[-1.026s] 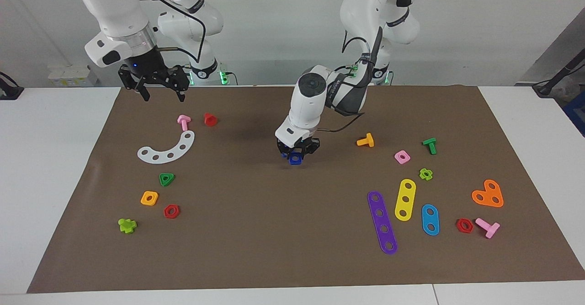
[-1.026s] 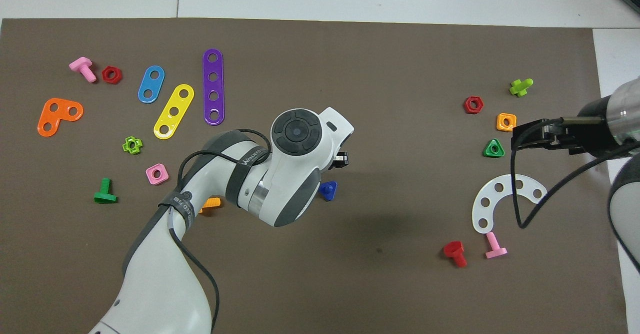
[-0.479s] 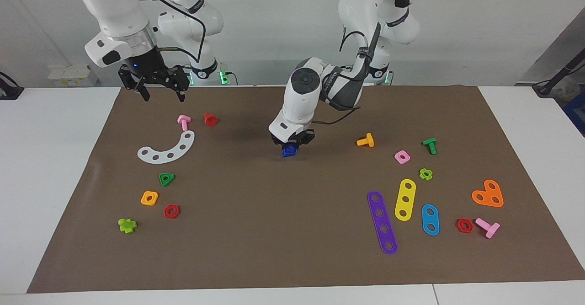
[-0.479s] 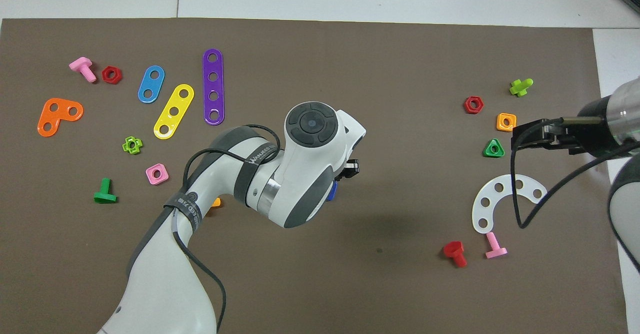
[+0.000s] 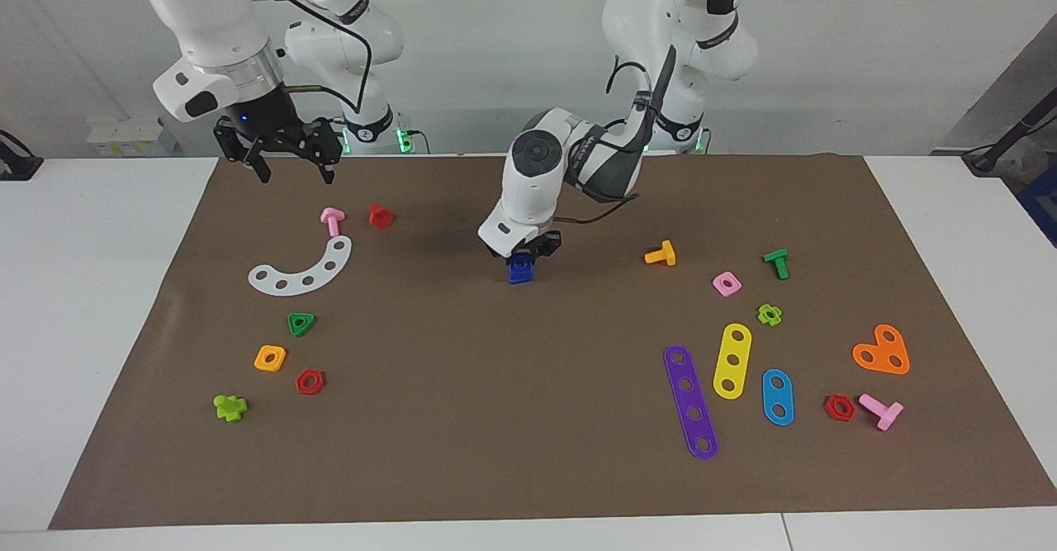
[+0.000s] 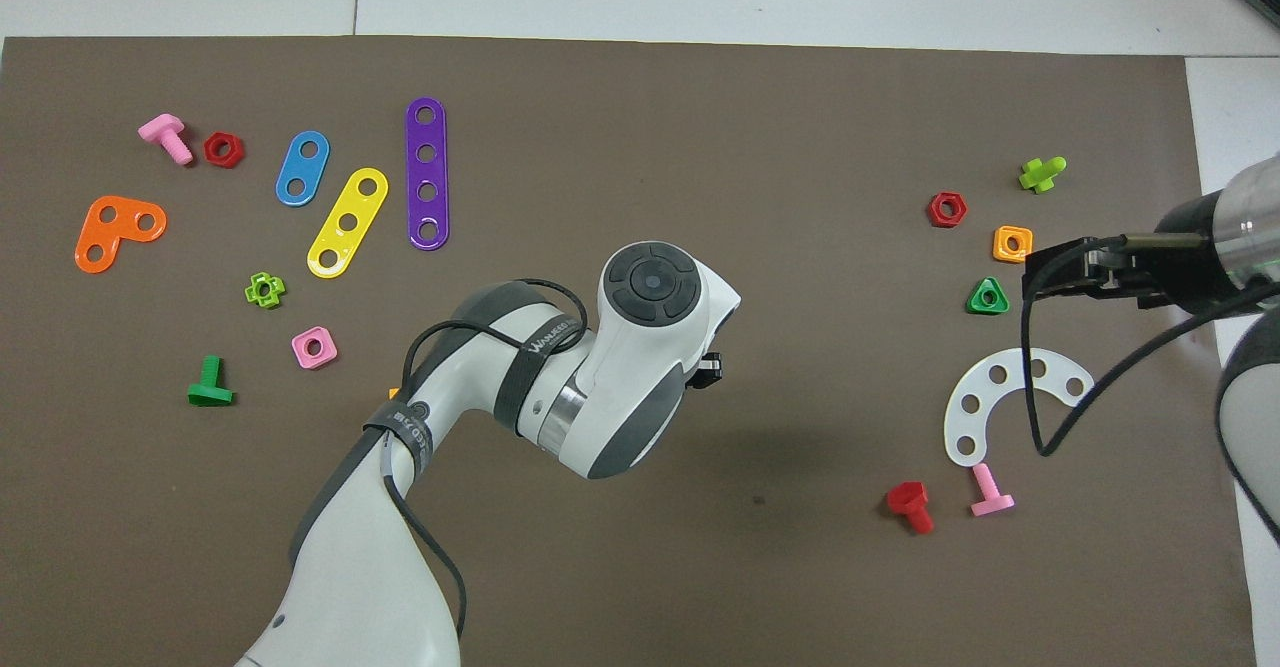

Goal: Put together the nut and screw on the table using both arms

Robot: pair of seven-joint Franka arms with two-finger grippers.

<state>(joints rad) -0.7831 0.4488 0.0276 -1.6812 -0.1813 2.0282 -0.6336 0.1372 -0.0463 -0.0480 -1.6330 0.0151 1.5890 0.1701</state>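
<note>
- Facing view: the left end effector (image 5: 522, 255) is closed on a dark blue piece (image 5: 519, 270) and holds it low over the middle of the brown mat (image 5: 528, 468). Whether this piece is the nut or the screw cannot be told, and the other blue part is not seen. Whether the piece touches the mat cannot be told.
- Facing view: the grip from above, judged, leaves the piece's underside free for mating with its partner.
- Facing view: the right end effector (image 5: 291, 163) waits with fingers spread and empty, high over one side of the mat, near the green and orange nuts.
- Overhead view: the left arm's wrist housing (image 6: 640, 367) hides the blue piece entirely; only a black finger link shows beside it.
- Overhead view: the right end effector (image 6: 1070, 272) hangs beside a green triangular nut (image 6: 987, 296) and an orange square nut (image 6: 1012, 243).
- Surface and room: the white bench (image 5: 99, 303) carries the mat, with coloured strips and fasteners scattered toward both ends. A plain pale wall stands past the arm bases.
</note>
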